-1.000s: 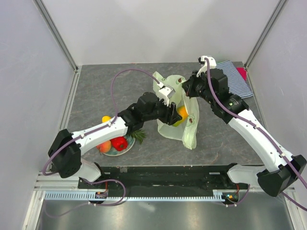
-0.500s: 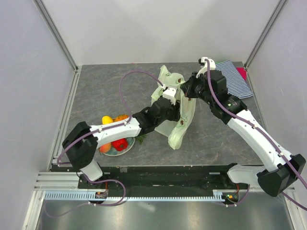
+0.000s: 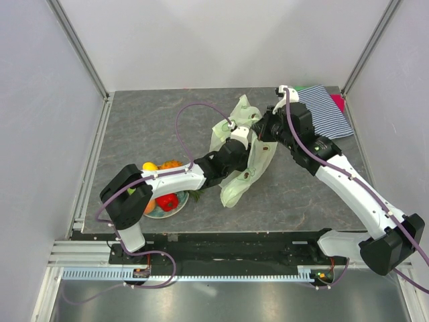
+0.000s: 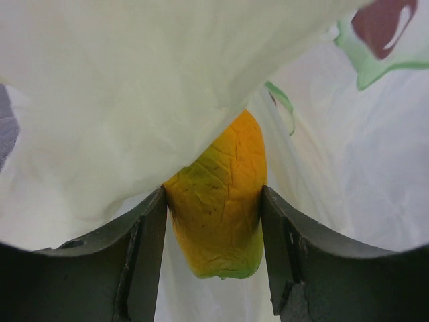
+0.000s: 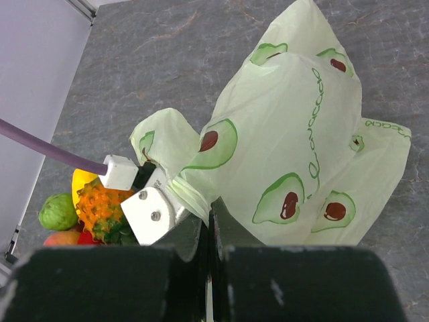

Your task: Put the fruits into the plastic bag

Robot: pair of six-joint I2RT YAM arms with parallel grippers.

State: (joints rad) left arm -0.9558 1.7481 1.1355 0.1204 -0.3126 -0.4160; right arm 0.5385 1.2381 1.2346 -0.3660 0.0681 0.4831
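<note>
Inside bag [image 4: 134, 80], mid-table: left gripper [image 4: 213, 208] clamps mango [image 4: 218, 181] between both fingers, not yet released. It looks pushed deep so the drop lands well within. Right gripper [image 5: 209, 225] is pinched tight on bag's rim, lifting it, likely to keep the mouth open. Other fruits [image 3: 167, 200] sit on plate [image 3: 179, 208], near left.

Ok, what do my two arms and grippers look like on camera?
The left arm and right arm both have white links between bulky black joints, and a purple cable loops along each. The left gripper has dark grey, gently curved fingers and a white block behind them; the right gripper is dark too. No markings are visible.
</note>
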